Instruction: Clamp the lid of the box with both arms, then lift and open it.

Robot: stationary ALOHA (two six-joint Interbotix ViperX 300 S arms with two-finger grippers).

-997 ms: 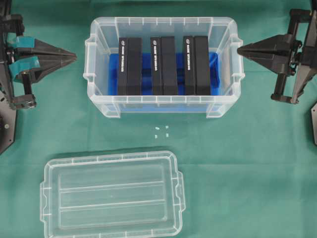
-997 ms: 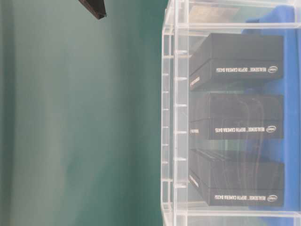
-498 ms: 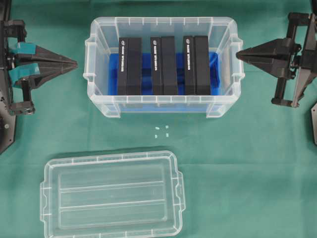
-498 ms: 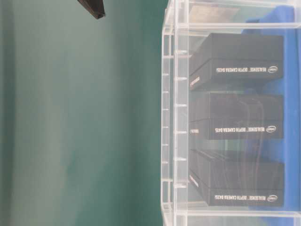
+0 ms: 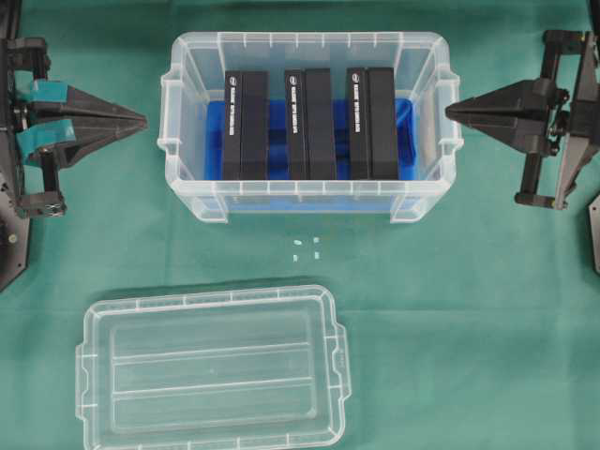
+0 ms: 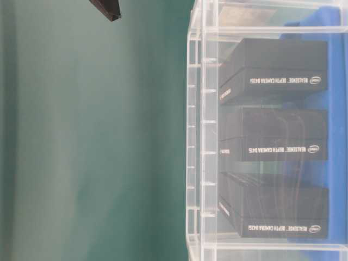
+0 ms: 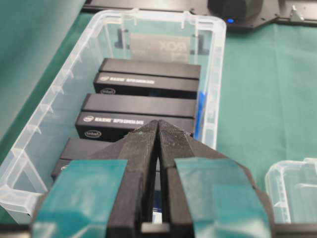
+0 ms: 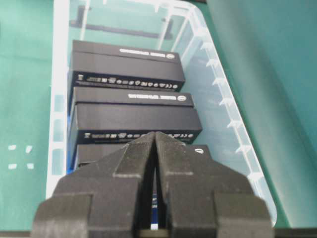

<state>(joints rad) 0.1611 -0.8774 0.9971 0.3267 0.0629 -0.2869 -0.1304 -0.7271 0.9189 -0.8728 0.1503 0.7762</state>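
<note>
A: At twelve o'clock on the green counter [image 5: 450, 309] sits the box [image 5: 187, 131], open on top, and down at seven o'clock the lid [image 5: 211, 370] lies flat on the cloth, well apart from the box.

B: Inside the box there are three black blocks [image 5: 246, 125] standing side by side on a blue insert [image 5: 405, 131]. White lettering shows on each block.

A: Over at nine o'clock, the left tool [image 5: 142, 119], the one with teal tape bands [image 5: 45, 91], points at the box's left end. It sits near the handle lug but not touching.

B: Its wrist view shows the two wedge fingers [image 7: 140, 148] pressed together, clenched on nothing.

A: At three o'clock, the right tool [image 5: 448, 109] has its tip just beside the box's right wall. Whether it actually touches, I can't tell from above.

B: That one is clenched too, with the fingers [image 8: 136, 156] meeting at the tip and nothing between them.

A: A few small white marks [image 5: 306, 247] sit on the cloth between box and lid.

B: And the table-level view catches only a dark tool tip [image 6: 109, 9] at the top edge, well clear of the box wall.
</note>
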